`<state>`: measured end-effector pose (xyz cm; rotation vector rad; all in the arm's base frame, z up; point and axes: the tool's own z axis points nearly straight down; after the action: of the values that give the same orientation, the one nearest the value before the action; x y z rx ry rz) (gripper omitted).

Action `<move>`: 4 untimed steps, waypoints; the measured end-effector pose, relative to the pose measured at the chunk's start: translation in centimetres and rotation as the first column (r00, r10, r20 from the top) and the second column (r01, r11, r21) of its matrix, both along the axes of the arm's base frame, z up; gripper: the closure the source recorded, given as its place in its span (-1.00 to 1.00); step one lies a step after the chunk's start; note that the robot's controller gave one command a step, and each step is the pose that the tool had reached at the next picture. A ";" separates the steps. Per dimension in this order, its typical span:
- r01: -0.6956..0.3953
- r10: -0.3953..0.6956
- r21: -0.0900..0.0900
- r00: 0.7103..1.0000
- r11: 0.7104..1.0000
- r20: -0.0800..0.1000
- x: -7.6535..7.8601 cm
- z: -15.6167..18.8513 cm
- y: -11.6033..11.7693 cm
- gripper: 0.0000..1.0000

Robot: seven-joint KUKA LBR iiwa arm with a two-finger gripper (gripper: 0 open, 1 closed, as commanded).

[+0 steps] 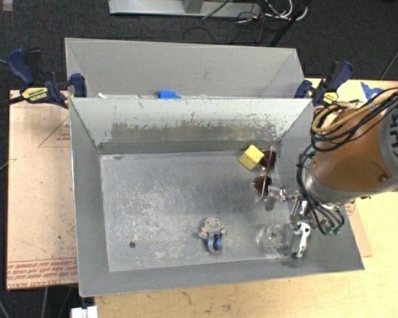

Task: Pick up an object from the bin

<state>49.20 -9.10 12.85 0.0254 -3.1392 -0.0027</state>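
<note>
Hand (297, 239) low in bin (152, 191) front-right corner, just beside clear plastic piece (272, 238). Can't tell if open or gripping.

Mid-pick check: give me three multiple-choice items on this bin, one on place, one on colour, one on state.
1. Where is the gripper? A) the view's lower-right corner of the bin B) upper-left corner C) centre
2. The block by the far wall is: A) red B) yellow C) green
3. The small grey-and-blue toy is: A) lifted B) lying on the bin floor C) stacked on the block

Answers:
1 A, it hangs beside a clear object there.
2 B, it is plainly yellow.
3 B, it lies alone, apart from the gripper.
</note>
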 end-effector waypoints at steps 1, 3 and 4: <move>-0.043 0.043 -0.002 0.999 0.999 0.007 -0.6 -3.5 1.8 -1.00; -0.065 0.065 0.001 0.998 0.998 0.005 0.8 -5.7 7.8 -1.00; 0.036 -0.036 0.000 0.999 0.999 0.003 0.4 -5.6 10.6 1.00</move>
<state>49.64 1.47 7.24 -0.0316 -3.1422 -0.0019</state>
